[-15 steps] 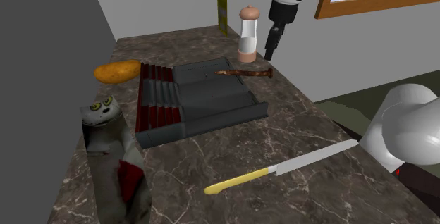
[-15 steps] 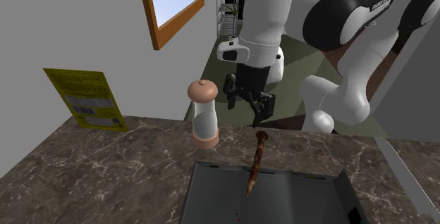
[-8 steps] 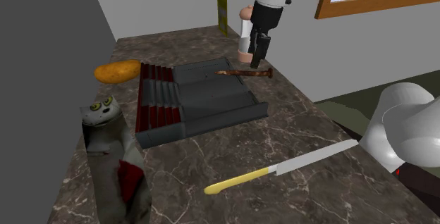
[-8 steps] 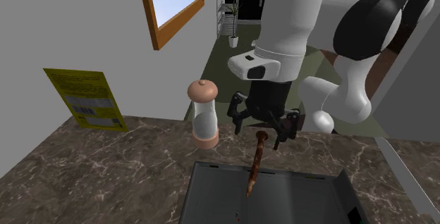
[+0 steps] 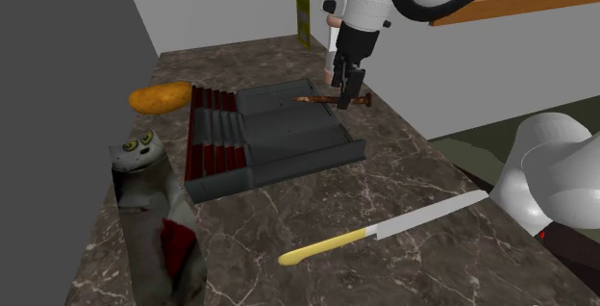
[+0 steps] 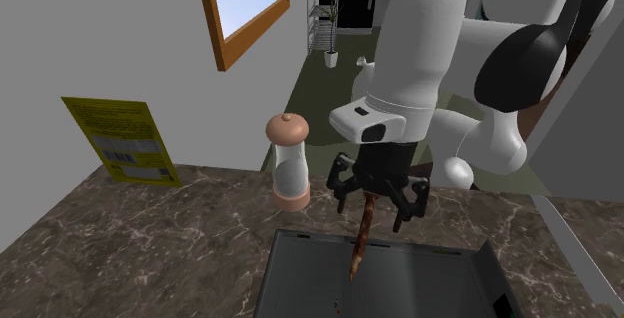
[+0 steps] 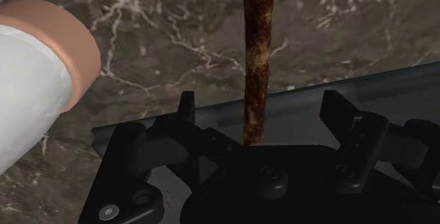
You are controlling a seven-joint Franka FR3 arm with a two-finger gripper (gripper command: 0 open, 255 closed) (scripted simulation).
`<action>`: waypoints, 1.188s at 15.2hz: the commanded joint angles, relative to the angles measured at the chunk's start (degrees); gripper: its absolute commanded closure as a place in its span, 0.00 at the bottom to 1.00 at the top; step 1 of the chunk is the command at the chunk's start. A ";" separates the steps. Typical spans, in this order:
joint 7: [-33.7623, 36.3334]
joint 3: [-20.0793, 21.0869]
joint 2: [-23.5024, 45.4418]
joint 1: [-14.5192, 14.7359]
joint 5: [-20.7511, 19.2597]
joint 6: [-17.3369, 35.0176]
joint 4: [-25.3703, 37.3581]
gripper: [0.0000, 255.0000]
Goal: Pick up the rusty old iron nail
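Alignment is what the pose is judged to serve: the pincer [image 6: 372, 206] is hung straight above the nail [image 6: 362, 234], just outside the tray [image 6: 420, 281]. Its fingers [image 7: 187, 110] are spread wide, one on each side of the shank and touching neither it nor anything else. Nothing is gripped yet. The opening is set across the nail's length, so that the thin shank can be caught between the pads once the hand is lowered and shut.

The nail is laid over the tray's rim. Its broad head is rested on the tabletop [image 6: 150, 236] outside the tray, and its point is reached in over the tray's floor. Because of that rim the shank is judged to be slightly propped, which should leave a little room beneath for the fingertips.

The nail is long and slim, and its surface is mottled orange-brown and pitted, as rusted iron would be. The tray is dark grey, matt and shallow, with a low straight wall. The tabletop is drawn as dark brown polished stone veined in white.

A grinder [image 6: 288, 161] is stood upright on the tabletop beyond the tray's corner, near the nail's head. It is a white cylinder with a rounded pinkish cap and foot. It is close enough to the pincer that a sideways drift could knock it.
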 commanded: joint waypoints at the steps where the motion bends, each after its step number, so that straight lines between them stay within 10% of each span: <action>1: -0.17 -0.06 0.10 -0.01 0.02 1.21 -1.08 0.00; 2: -0.17 -0.06 0.11 -0.01 0.02 1.21 -1.07 0.00; 3: -0.17 -0.06 0.25 0.00 0.03 1.29 -1.01 1.00; 18: 0.10 -0.07 -0.06 -0.04 -0.11 -3.44 3.42 1.00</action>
